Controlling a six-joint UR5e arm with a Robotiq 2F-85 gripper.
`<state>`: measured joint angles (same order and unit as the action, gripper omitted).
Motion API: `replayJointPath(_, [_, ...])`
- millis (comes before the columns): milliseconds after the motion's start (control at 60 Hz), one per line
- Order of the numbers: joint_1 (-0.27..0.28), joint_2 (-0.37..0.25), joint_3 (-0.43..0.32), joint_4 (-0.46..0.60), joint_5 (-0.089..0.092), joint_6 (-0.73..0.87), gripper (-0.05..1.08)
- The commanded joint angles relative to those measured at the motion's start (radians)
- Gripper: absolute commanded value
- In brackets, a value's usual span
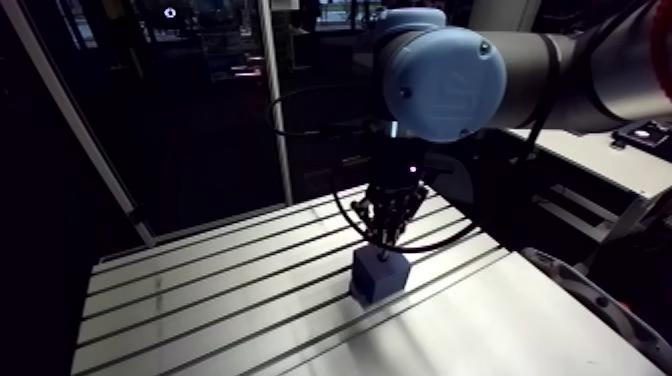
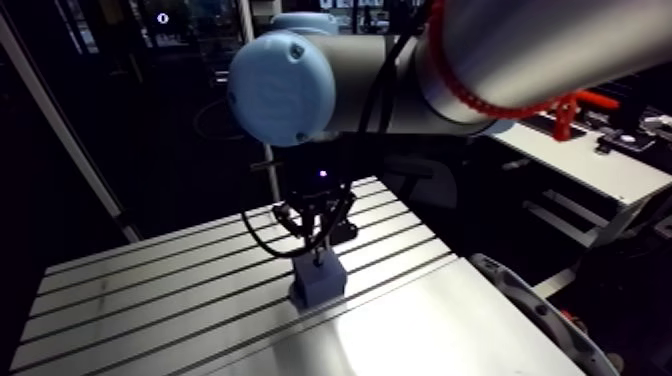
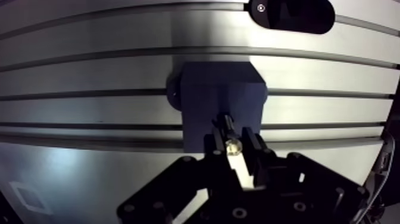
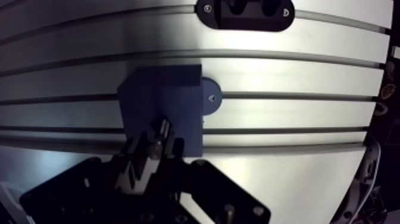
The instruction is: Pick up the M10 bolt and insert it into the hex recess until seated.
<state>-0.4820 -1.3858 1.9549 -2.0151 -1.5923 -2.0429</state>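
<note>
A dark blue block (image 3: 221,104) stands on the slotted aluminium table (image 3: 89,71), bolted down by a small round foot (image 4: 211,97). My gripper (image 3: 232,148) hangs right over the block's top face, shut on the M10 bolt (image 3: 227,126). The bolt's dark shank points down at the block from between the two fingertips, and its bright end shows between the pads. In the arm view the gripper (image 1: 388,232) meets the block (image 1: 379,275) from above. The hex recess itself is hidden under the bolt and fingers.
A black oval fixture (image 3: 291,15) lies on the table beyond the block. Long slots run across the table (image 1: 200,300) on both sides. The table's right edge borders a dark gap and a curved white part (image 1: 600,310).
</note>
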Motion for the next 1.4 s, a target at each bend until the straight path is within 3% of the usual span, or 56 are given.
replayJointPath(17, [0.0, 0.001, -0.001, 0.001, -0.001, 0.0, 1.04])
replayJointPath(1400, [0.003, 0.003, 0.006, 0.002, 0.001, 0.0, 1.05])
